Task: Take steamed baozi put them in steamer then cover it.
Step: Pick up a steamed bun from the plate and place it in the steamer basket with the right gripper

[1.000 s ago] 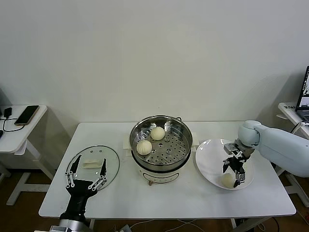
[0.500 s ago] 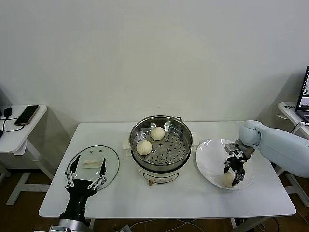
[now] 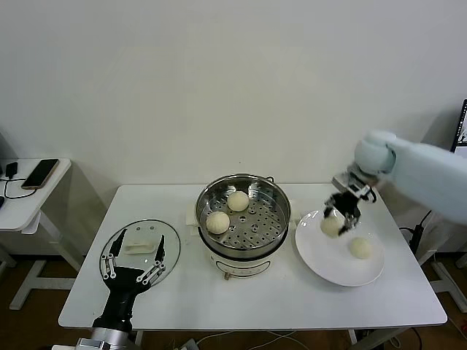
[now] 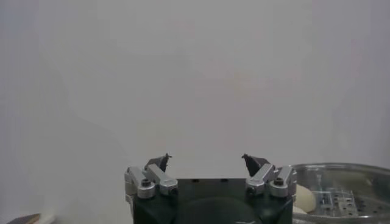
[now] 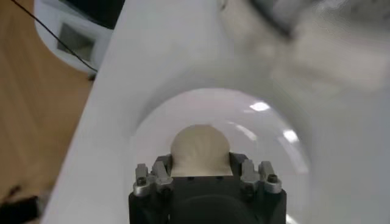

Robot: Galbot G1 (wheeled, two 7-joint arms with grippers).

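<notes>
At lower left I see my left gripper (image 3: 133, 264) spread wide, holding nothing, over the lid (image 3: 140, 249). Mid-frame, the steamer (image 3: 243, 219) holds two baozi. Right gripper (image 3: 340, 214) clamps a baozi (image 3: 331, 226) above the plate; one bun (image 3: 360, 248) remains. Right wrist view shows the grip.

Two baozi (image 3: 227, 211) in steamer (image 3: 243, 215); one lifted, one on plate.

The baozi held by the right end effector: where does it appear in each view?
Head view: the held baozi hangs in the right end effector, above the white plate, right of the steamer.
Left wrist view: not in it; only the steamer shows.
Right wrist view: centre, between the fingers.
Shared landmark: the white plate.
</notes>
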